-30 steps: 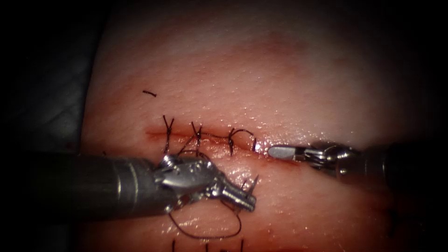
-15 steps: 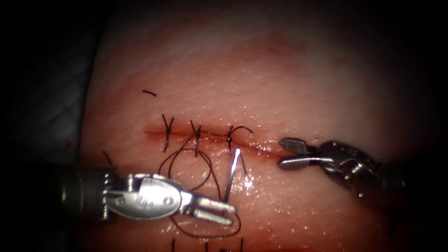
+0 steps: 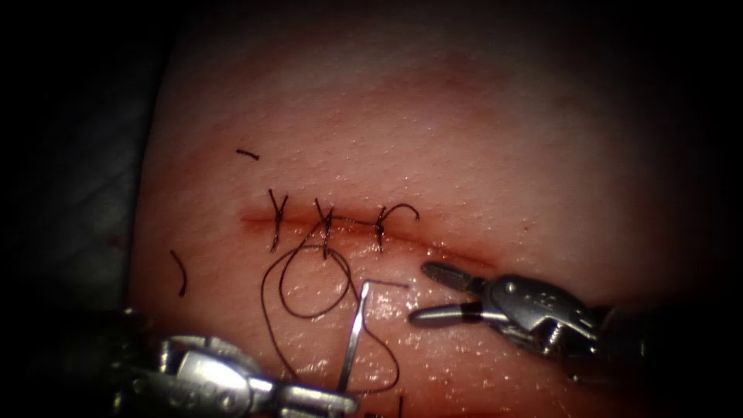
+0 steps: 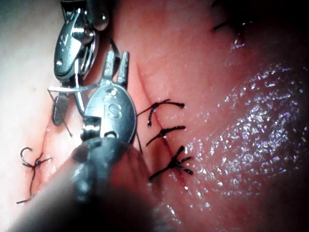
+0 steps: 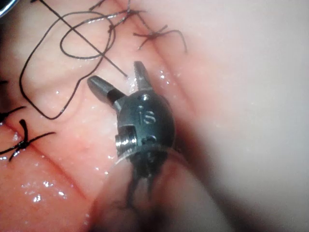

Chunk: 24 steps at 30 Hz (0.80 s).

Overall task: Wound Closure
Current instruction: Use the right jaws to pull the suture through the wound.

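The needle (image 3: pixel 353 334) is gripped near one end by the left gripper (image 3: pixel 340 402), its shaft rising from the closed jaws, free of the tissue (image 3: pixel 464 139). The thread (image 3: pixel 290 310) is looped over the tissue between the left gripper and the cut (image 3: pixel 364 226), which is crossed by three stitches (image 3: pixel 325 220). The right gripper (image 3: pixel 426 294) is held with its jaws spread and nothing between them, just right of the needle's upper end and below the cut.
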Each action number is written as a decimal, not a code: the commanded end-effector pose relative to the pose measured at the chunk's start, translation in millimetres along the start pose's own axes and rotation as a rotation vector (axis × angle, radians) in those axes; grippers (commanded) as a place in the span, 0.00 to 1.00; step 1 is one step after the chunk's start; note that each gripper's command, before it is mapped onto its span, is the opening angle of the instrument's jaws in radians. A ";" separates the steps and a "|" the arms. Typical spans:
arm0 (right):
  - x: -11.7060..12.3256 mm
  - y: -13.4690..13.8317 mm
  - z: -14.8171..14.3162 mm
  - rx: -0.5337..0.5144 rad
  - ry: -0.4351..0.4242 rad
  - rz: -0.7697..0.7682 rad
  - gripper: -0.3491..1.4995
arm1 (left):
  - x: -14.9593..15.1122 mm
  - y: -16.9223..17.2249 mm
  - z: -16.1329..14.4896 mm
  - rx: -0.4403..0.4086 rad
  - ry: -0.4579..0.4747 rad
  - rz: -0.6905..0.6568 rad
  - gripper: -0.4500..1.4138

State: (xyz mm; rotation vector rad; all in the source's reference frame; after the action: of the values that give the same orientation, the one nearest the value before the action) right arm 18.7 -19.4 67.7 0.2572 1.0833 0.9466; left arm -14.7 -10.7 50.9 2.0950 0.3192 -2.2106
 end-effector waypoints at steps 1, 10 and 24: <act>-1.5 0.3 1.7 -0.005 -0.023 -0.017 0.58 | -0.6 0.1 0.6 -0.001 0.000 0.000 0.00; -5.2 2.0 4.2 -0.045 -0.112 -0.109 0.43 | -0.6 0.5 0.7 0.000 0.006 0.004 0.00; -6.8 1.0 3.6 -0.039 -0.189 -0.137 0.31 | -0.6 0.6 -0.2 0.003 0.022 0.003 0.00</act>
State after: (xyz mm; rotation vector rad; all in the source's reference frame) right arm 19.7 -22.6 74.1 0.2290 0.8919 0.8041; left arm -13.8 -11.0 50.9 2.1210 0.3126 -2.1885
